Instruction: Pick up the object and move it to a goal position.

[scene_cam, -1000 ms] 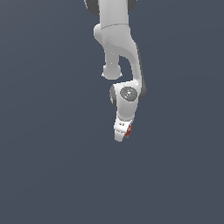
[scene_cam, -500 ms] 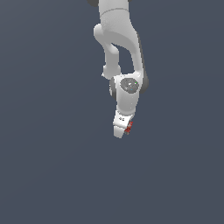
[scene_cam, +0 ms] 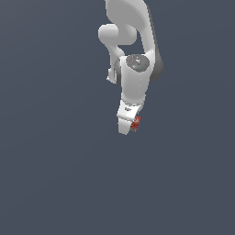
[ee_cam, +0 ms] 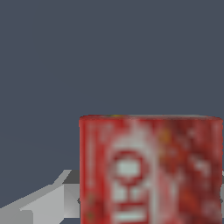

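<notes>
I had the red block pinched at the tip of my gripper, my fingers clamped against its sides. In the exterior view it showed only as a small red patch on that view's right of my white fingers, partly hidden by them. From my wrist the block filled the near field, white lettering blurred, one grey finger just beside it. Around me lay only plain dark grey background; nothing stood in the way.
</notes>
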{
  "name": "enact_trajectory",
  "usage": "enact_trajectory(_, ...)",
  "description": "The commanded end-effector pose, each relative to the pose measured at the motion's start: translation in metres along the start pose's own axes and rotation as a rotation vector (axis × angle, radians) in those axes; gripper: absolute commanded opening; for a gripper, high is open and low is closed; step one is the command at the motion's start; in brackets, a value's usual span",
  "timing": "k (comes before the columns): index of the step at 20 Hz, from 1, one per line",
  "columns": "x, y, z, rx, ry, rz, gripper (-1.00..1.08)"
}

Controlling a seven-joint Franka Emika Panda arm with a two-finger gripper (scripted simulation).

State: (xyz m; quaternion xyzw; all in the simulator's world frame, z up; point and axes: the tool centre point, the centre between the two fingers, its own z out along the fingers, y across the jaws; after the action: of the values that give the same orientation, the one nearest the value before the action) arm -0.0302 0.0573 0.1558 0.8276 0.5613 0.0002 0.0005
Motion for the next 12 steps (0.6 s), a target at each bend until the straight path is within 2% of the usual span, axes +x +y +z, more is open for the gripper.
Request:
enact_trajectory(1,-0.001,0.001,-0.024,0.001,0.001,-0.001,-1.00)
enact_trajectory(6,-0.003,0.003,-0.060,0.002,0.001,0.000,-1.00)
enact_trajectory(12,-0.004,0.006,-0.084,0.002,0.001,0.000,-1.00)
